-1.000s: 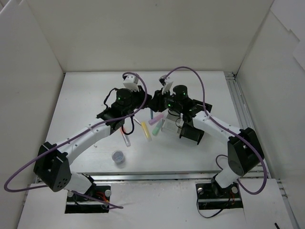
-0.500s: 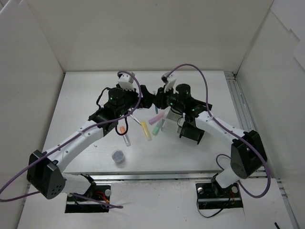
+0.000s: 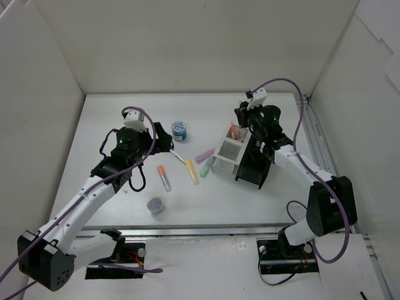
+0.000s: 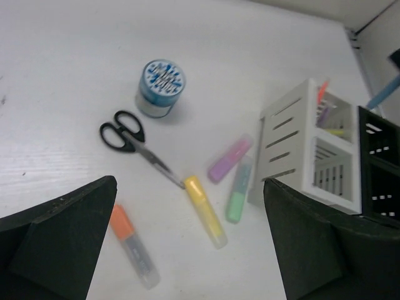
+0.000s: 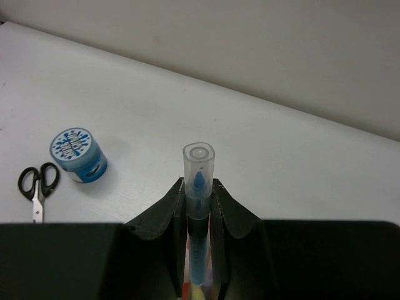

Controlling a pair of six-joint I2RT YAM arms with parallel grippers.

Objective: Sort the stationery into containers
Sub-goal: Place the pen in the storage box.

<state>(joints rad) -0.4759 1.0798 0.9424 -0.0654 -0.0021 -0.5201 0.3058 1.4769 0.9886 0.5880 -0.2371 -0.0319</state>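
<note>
Blue plastic with a clear cap: the thin pen (image 5: 198, 187) stands upright, pinched between the fingers of your right gripper (image 5: 198, 209). Reading overhead with 12 o'clock at the far wall, that gripper hangs above the far end of the white mesh desk organizer (image 3: 226, 153), roughly 2 o'clock from the table's middle. I cannot tell which cell lies under it. The taller black mesh pen holder (image 3: 253, 167) stands against the organizer's 3 o'clock side.

To do this step well, keep the pen plumb and centre it over one cell. Sink the tip below the rim before you let the fingers part. The far cells already hold pens, so I expect a crowded entry. The barrel looks slick, so a tilt may let it slide.

Your left gripper (image 3: 162, 139) is spread wide and empty, at about 9 o'clock from the organizer. Hold it there, clear of the drop.

Below it lie the yellow marker (image 4: 205, 211), purple marker (image 4: 229, 159), green marker (image 4: 237, 198), orange marker (image 4: 132, 245) and black-handled scissors (image 4: 134, 142). The round blue patterned tin (image 4: 160, 87) sits at their 12 o'clock, and the small purple jar (image 3: 155, 205) at 7 o'clock.

The white table (image 3: 112, 125) looks matte and faintly grained. Plain white panels close it in at 9, 12 and 3 o'clock, and a metal rail (image 3: 312, 131) runs along the 3 o'clock edge.
</note>
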